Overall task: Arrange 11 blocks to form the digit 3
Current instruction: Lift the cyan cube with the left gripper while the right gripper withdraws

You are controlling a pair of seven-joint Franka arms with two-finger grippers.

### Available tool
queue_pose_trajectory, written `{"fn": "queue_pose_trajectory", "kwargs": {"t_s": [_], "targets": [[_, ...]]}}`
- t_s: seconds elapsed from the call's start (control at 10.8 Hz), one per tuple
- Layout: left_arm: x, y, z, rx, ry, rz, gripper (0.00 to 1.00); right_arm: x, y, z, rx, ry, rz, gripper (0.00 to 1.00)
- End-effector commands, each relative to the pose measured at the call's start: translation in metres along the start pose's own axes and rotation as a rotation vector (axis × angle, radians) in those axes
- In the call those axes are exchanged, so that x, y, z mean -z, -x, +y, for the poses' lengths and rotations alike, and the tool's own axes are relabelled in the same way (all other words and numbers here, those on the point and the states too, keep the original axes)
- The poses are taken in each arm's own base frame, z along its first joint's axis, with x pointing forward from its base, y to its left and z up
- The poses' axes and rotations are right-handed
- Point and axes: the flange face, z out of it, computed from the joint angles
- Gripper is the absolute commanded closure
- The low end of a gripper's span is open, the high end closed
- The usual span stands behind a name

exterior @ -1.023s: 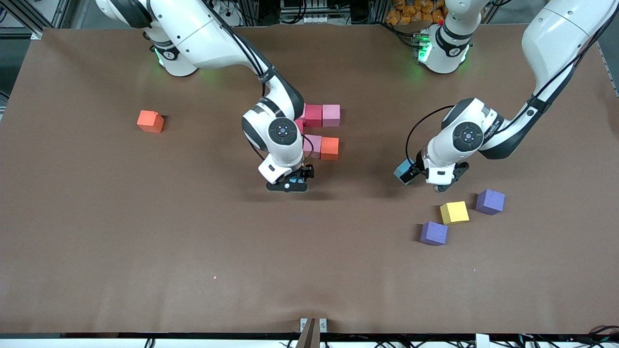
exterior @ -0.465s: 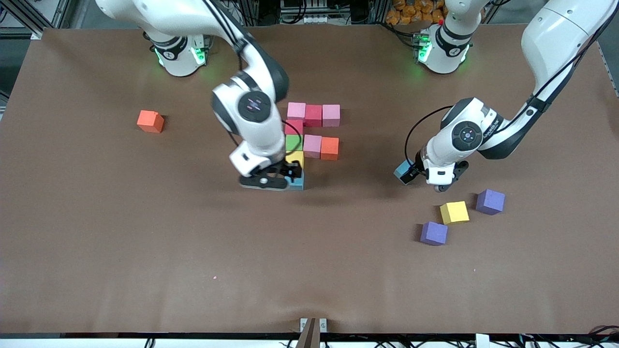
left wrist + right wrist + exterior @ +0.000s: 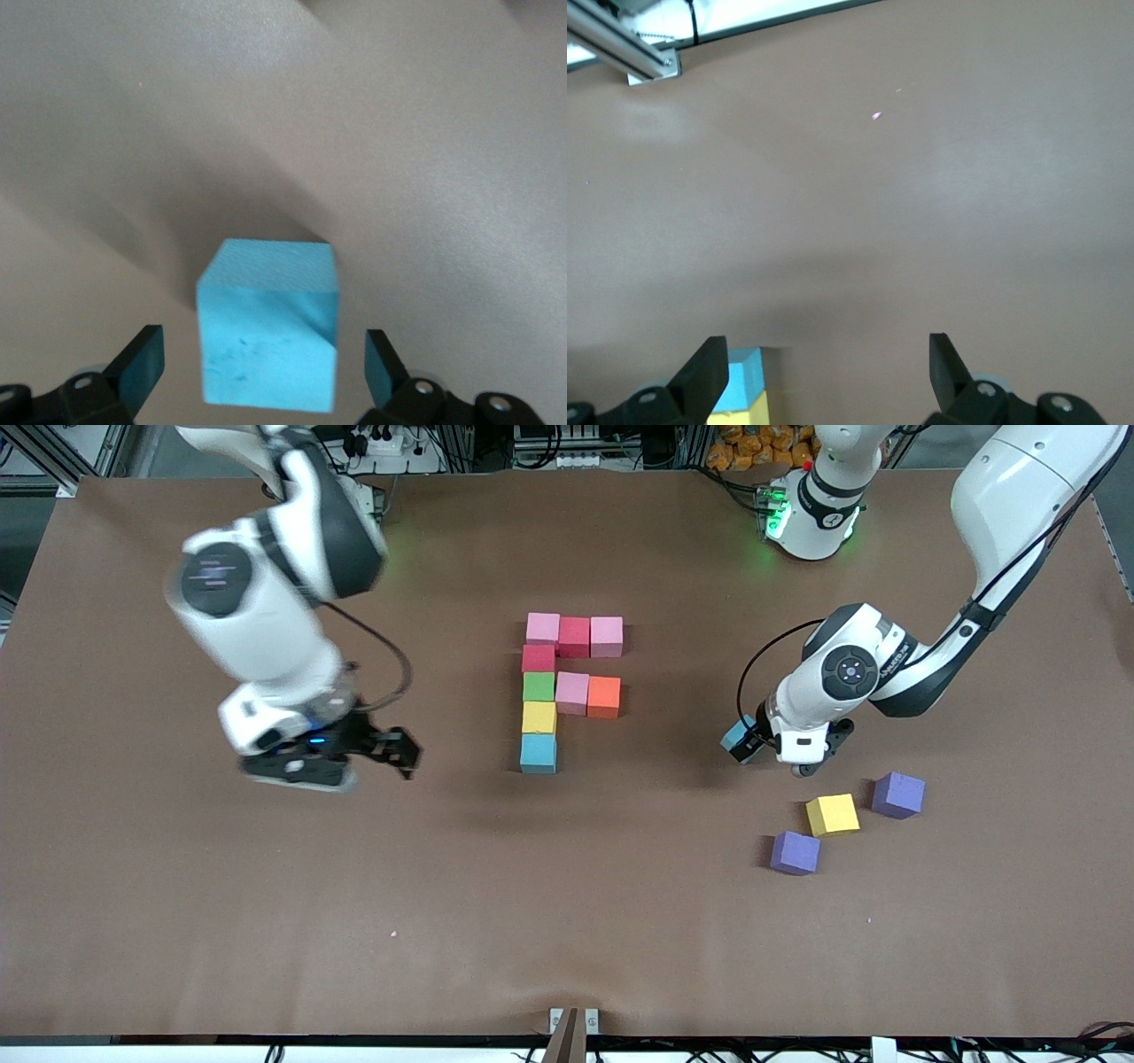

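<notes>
A brown matte cover (image 3: 567,921) spreads over the whole table, lightly rippled near its camera-side edge. A small metal bracket (image 3: 573,1020) sits at that edge. Above the table's top edge stand aluminium frame rails (image 3: 53,452), cables and orange objects (image 3: 753,444).

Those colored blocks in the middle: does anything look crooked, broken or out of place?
Nothing broken. The middle figure sits square but lacks its lowest bar; two purple blocks and a yellow one lie loose and slightly askew.
</notes>
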Motion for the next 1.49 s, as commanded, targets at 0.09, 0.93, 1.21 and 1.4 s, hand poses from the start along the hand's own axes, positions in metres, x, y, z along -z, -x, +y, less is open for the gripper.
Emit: {"fn": "queue_pose_trajectory", "kwargs": {"t_s": [0.09,0.93,1.21,1.4], "targets": [[0.006,0.0,0.004,0.007,-0.01,0.025,0.0,0.072,-0.001,0.099,0.129,0.082,-0.018,0.0],[0.013,0.003,0.014,0.023,0.006,0.03,0.0,0.182,0.012,0.212,0.115,0.191,-0.05,0.0],[0.013,0.004,0.014,0.02,-0.003,0.031,0.0,0.181,0.012,0.222,0.135,0.191,-0.066,0.0],[0.015,0.003,0.014,0.023,-0.002,0.034,0.0,0.18,0.014,0.222,0.102,0.181,-0.081,0.0]]}}
